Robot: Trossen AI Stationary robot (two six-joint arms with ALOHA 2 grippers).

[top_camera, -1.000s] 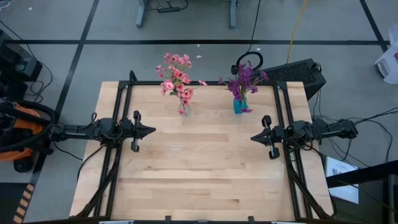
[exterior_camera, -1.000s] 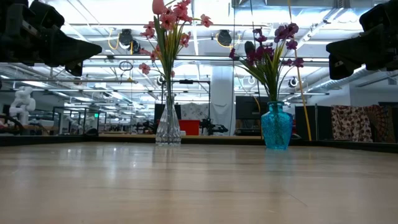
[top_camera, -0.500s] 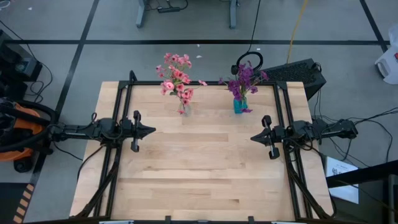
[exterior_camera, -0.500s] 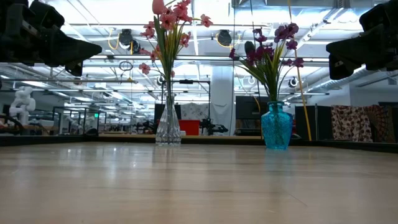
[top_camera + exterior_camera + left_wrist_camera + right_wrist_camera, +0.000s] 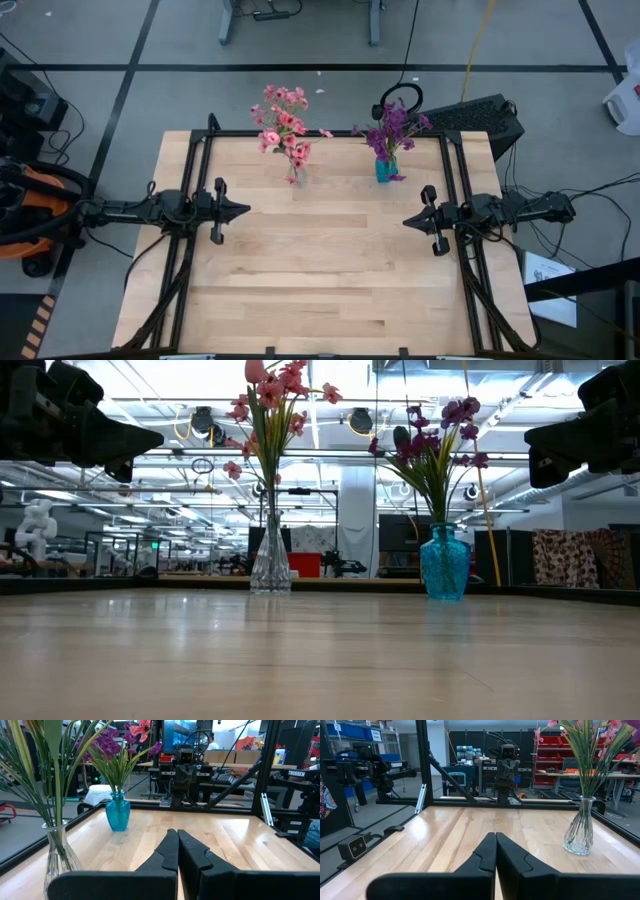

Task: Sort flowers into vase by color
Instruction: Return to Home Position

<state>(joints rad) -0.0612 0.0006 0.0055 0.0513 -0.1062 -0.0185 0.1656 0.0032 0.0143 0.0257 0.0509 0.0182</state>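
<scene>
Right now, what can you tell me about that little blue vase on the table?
The blue vase looks like see-through teal glass, with a rounded body, a narrow neck and a flared lip. It stands upright on the wooden table near its back edge, to the right of the clear vase and well apart from it. Purple flowers on green stems fan out of its mouth. Nothing else touches it.

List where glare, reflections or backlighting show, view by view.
Low view: bright ceiling lights behind leave the left gripper and right gripper as dark silhouettes, and the table mirrors a pale sheen. High view: even light, no harsh glare. Both wrist views: pale glare streaks on the wood.
</scene>
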